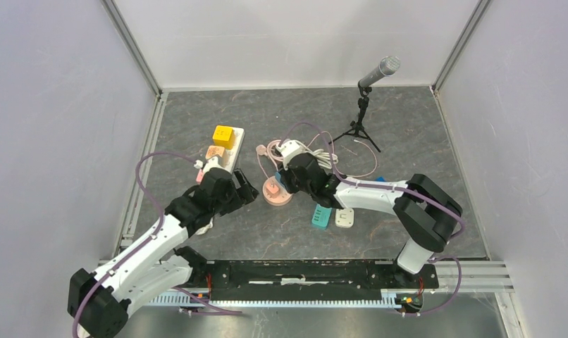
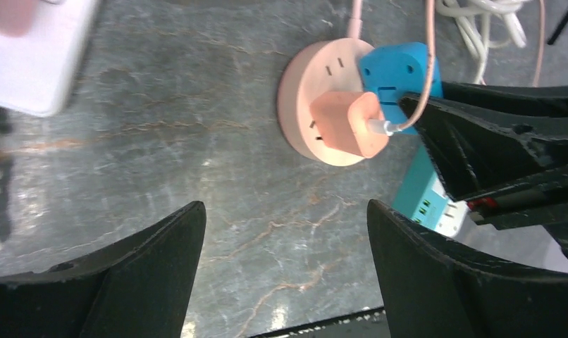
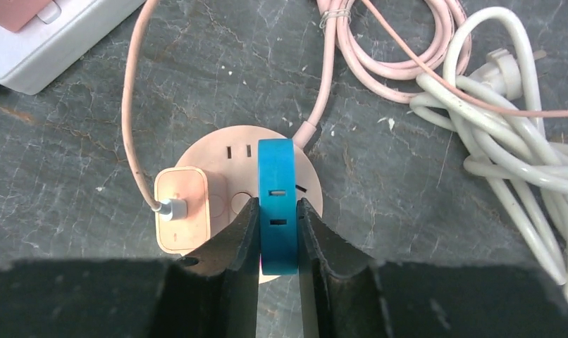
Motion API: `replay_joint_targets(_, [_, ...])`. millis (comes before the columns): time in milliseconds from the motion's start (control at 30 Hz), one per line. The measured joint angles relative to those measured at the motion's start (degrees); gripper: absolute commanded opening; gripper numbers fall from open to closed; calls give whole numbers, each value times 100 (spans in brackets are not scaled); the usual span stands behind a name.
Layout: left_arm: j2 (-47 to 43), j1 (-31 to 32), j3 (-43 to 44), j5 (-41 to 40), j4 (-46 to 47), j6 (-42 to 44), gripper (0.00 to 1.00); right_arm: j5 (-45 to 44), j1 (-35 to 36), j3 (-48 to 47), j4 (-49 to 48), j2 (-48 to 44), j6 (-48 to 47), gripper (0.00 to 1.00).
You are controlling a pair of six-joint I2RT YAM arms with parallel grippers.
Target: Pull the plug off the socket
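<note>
A round pink socket (image 3: pixel 225 151) lies on the grey table, also in the top view (image 1: pixel 277 195) and the left wrist view (image 2: pixel 302 91). A blue plug (image 3: pixel 278 190) stands on its right half. A pink charger plug (image 3: pixel 182 211) with a pink cable sits on its left half. My right gripper (image 3: pixel 276 205) is shut on the blue plug's two sides, directly above the socket (image 1: pixel 289 180). My left gripper (image 2: pixel 287 211) is open and empty, hovering just left of the socket (image 1: pixel 243 190). The blue plug's prongs are hidden.
A white power strip (image 1: pixel 232 151) with a yellow plug (image 1: pixel 223 135) lies at the back left. Coiled pink (image 3: pixel 387 56) and white cables (image 3: pixel 507 148) lie behind the socket. A teal adapter (image 1: pixel 321 216) and a white one (image 1: pixel 344 218) lie to the right. A microphone tripod (image 1: pixel 362 120) stands at the back.
</note>
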State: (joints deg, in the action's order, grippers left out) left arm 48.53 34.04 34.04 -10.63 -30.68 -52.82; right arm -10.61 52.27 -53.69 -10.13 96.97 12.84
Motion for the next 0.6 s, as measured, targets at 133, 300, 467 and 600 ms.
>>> replay_joint_targets(133, [173,-22,-74,391,389,2,73,0,13,116,186,-81,269,56])
replay_joint_targets(300, [634,-24,-396,651,931,-2,66,46,13,164,713,-31,315,50])
replay_joint_targets(467, [1185,-57,-645,737,1537,0,64,-13,13,15,942,24,107,55])
replay_joint_targets(600, [1602,-66,-702,778,2081,2,61,22,13,-109,944,79,-251,58])
